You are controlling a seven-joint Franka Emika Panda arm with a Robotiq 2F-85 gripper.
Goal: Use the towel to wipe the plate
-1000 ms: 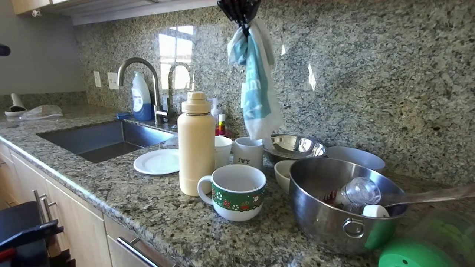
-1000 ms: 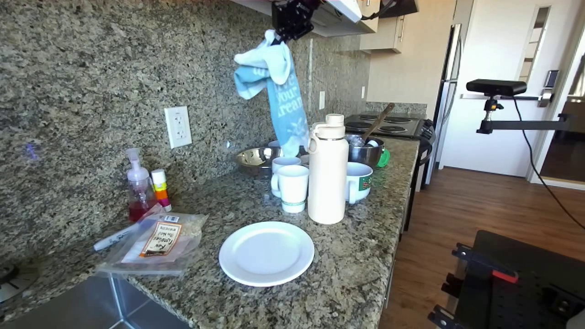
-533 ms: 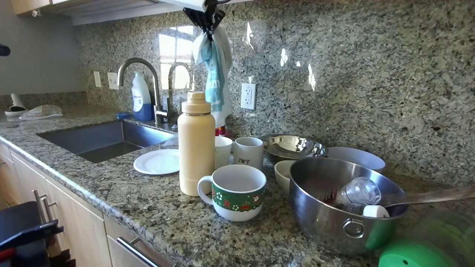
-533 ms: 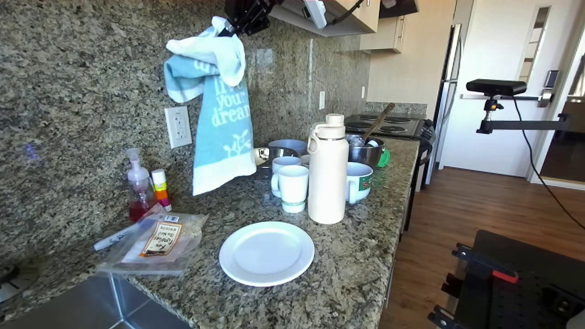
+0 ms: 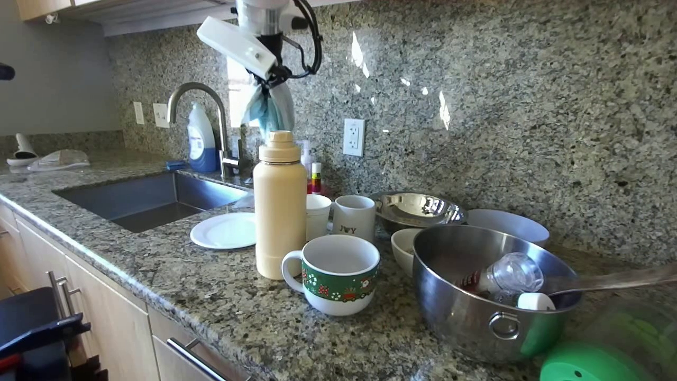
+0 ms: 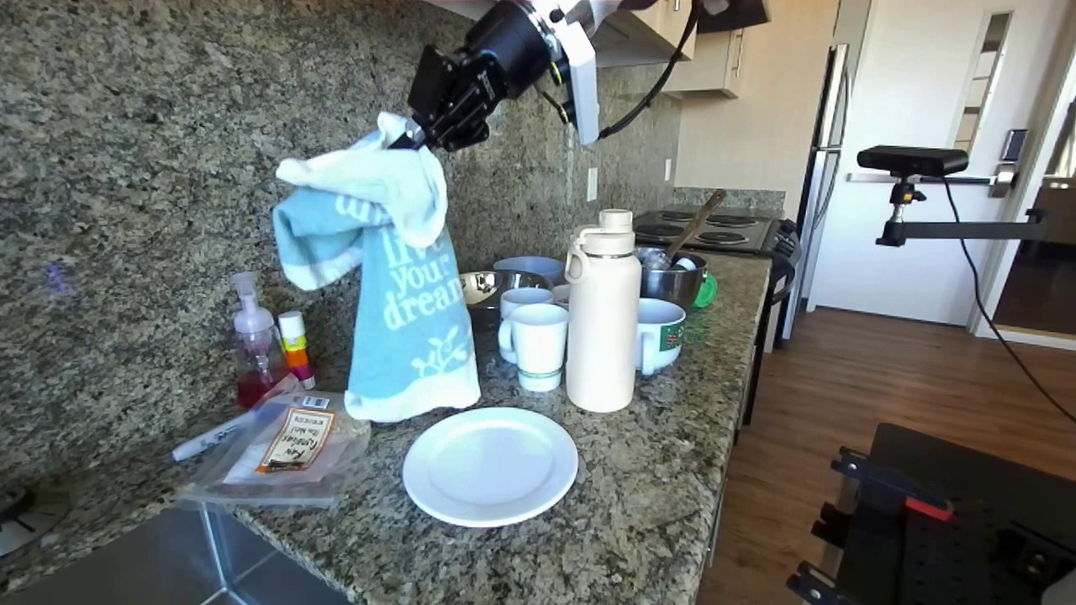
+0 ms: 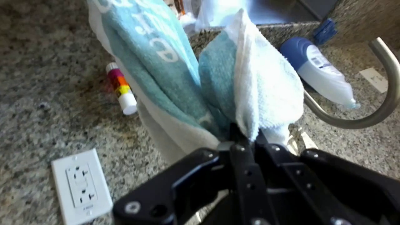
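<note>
The light-blue and white towel [image 6: 412,302] hangs in the air, bunched at the top, its lettered part draping down. My gripper [image 7: 247,136] is shut on it, with white folds pinched between the black fingertips in the wrist view. A white plate [image 6: 490,466] lies flat on the counter. In that exterior view the towel's bottom hem appears just behind the plate's far edge; whether it touches the counter I cannot tell. From the opposite angle, the plate [image 5: 223,230] is partly covered by the bottle, which also hides the towel's lower part.
A tall cream bottle [image 6: 602,328] stands beside the plate, near a white cup [image 6: 539,344] and a green-patterned mug [image 5: 338,275]. Steel bowls [image 5: 492,296] sit farther along. A snack bag [image 6: 294,445], soap dispenser [image 6: 256,336], glue stick [image 7: 122,89], sink [image 5: 153,198] and granite wall are close.
My gripper has carried the towel from above the steel bowl toward the sink end, past the bottle, then lowered it toward the plate's level. The grip on the towel stays; the plate has not moved.
</note>
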